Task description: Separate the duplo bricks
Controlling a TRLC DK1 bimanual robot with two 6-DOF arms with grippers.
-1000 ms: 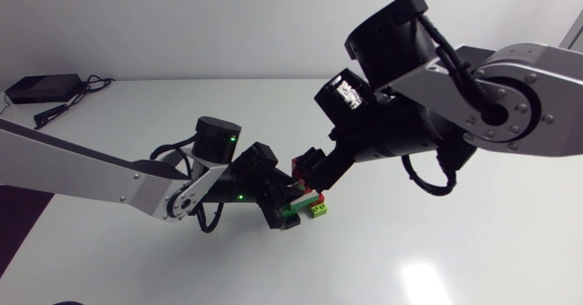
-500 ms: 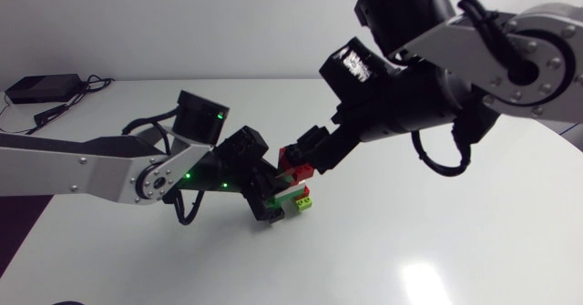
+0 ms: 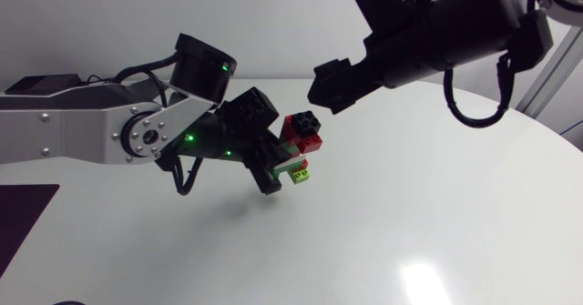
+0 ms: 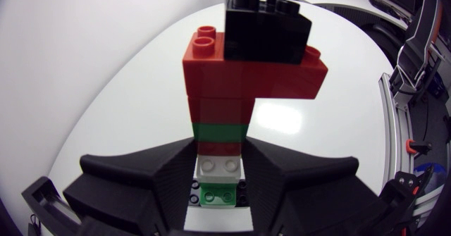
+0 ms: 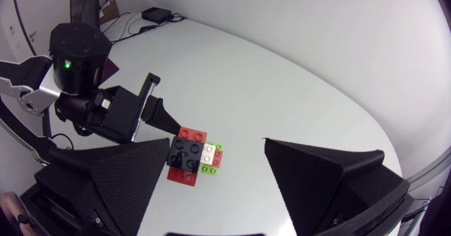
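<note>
- head view: the left arm (image 3: pixel 91 137) holds the stack (image 3: pixel 299 148) of duplo bricks off the desk (image 3: pixel 410 223), near its middle, left jaws clamped on the stack's lower end. the right arm (image 3: pixel 437 32) hangs above and beside it, its jaws apart from the bricks and touching nothing.
- left wrist view: the left jaws press from both sides on the white brick (image 4: pixel 218 167) and the pieces next to it. a green brick (image 4: pixel 218 194) sits deeper between them. the rest of the stack juts out ahead, ending in a long red brick (image 4: pixel 254 70) capped by a black brick (image 4: pixel 268 28), both overhanging to one side.
- right wrist view: the right jaws stand wide, with the stack (image 5: pixel 192 158) seen ahead through the gap, right beside the finger (image 5: pixel 127 179) on the left.
- the risk, as judged: the hold is at the narrow end of a long lever. a pull on the overhanging top that runs off-axis could twist the stack out of the left jaws, or split it at a seam other than the one meant, dropping bricks to the desk. a close that catches only a corner of the black brick could slip off.
- containers: none shows in any view, so freed bricks would likely go on the desk itself.
</note>
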